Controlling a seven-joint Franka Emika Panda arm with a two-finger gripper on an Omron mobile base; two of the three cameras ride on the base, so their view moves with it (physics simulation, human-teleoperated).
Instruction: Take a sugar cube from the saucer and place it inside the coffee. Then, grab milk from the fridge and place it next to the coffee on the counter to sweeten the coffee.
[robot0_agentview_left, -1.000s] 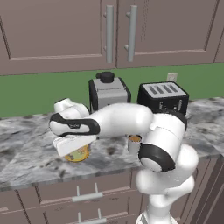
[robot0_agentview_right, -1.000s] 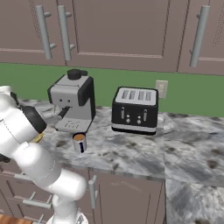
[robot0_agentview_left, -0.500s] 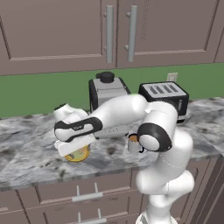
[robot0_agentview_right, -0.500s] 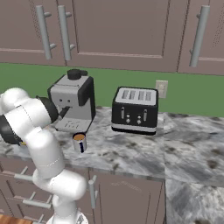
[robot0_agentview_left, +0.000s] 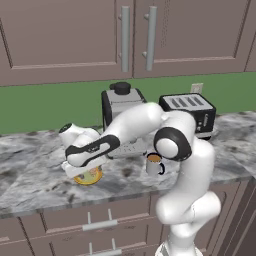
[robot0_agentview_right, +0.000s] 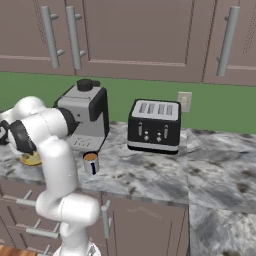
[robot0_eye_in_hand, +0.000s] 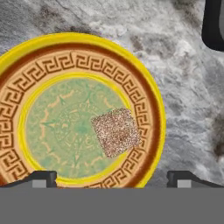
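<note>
Your gripper hangs just above the saucer, jaws wide apart and holding nothing. The sugar cube lies on the saucer's greenish centre, toward one side. On the counter, the coffee stands apart from the saucer, before the espresso machine.

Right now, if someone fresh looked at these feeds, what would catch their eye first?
Probably the bright yellow-orange saucer in the hand view, with the speckled sugar cube lying on its greenish centre, off toward one side. Next, the white arm bent low over the counter, its open gripper just above the saucer. The coffee stands in front of the espresso machine.
</note>
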